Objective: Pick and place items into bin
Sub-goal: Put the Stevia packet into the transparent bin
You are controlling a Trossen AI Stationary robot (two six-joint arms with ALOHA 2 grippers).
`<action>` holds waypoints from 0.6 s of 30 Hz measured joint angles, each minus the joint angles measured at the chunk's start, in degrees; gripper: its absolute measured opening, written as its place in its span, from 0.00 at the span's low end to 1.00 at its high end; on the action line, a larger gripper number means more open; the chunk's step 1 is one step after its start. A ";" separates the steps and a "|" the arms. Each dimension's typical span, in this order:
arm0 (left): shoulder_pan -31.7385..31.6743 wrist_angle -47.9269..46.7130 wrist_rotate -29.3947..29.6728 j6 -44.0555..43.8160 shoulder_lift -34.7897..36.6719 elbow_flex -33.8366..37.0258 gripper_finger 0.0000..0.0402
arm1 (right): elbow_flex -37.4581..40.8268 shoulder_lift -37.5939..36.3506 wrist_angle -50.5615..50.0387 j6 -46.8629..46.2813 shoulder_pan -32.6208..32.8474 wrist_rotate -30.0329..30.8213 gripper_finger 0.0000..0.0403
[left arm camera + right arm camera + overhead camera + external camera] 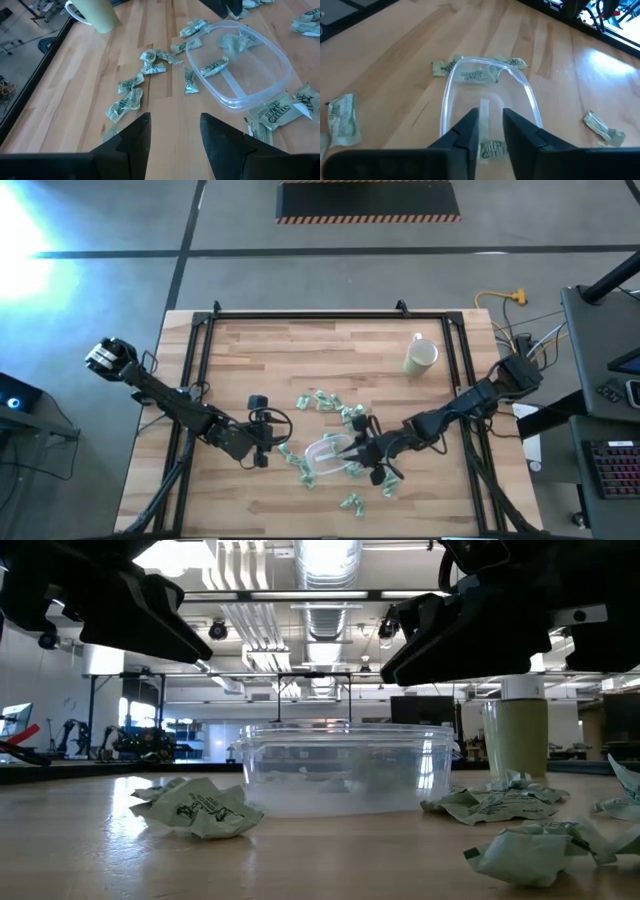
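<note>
- Now the right gripper [352, 452] is hovering directly over the bin [328, 456], its fingers [468, 131] standing narrowly apart with only a slim gap between them and nothing visibly gripped.
- From the right wrist view, the bin's clear rim [451, 97] is curving away ahead of those fingers, with wrapped items [472, 76] showing through its far end and another [491, 148] lying just under the fingertips.
- Meanwhile the left gripper [262, 452] is waiting just beside the bin, on its left in the high view, with its fingers [134, 140] partly open and empty above bare wood.
- In the left wrist view, the bin [280, 55] is holding a couple of pale-green pieces [216, 65], while more pieces [129, 83] are lying scattered across the table [150, 30] beside it.
- On the table [260, 360], the bin is sitting a little in front of the middle, roughly midway between the two arms, with loose items [322, 402] strewn behind it and others [352, 502] in front.
- At table height, the bin [345, 768] is standing upright, with crumpled wrappers [198, 808] lying close on either side.
- Farther back, a cream mug [421, 356] is standing well apart from the bin, towards the right rear.
</note>
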State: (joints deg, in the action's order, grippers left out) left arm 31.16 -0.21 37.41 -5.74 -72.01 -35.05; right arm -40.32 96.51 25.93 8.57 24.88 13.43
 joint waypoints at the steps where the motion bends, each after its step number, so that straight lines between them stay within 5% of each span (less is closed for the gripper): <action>1: 0.00 0.01 0.00 0.00 0.00 0.00 0.38 | 0.00 -0.03 -0.09 0.01 -0.04 0.03 0.23; 5: -0.02 0.07 -1.35 -0.31 0.00 0.38 0.38 | 0.00 -1.01 -0.11 2.06 -0.12 0.04 0.30; 11: 0.04 0.18 -13.19 -5.66 0.00 2.53 0.38 | 0.00 -3.44 -2.90 3.76 1.60 0.03 0.33; 18: -0.02 1.11 -13.61 -7.91 -0.26 4.13 0.38 | 0.04 -8.52 -11.54 1.31 3.78 0.10 0.30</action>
State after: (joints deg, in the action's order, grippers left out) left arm 31.14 0.90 23.80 -13.64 -72.27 -30.92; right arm -40.27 87.99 14.39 9.87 28.67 13.53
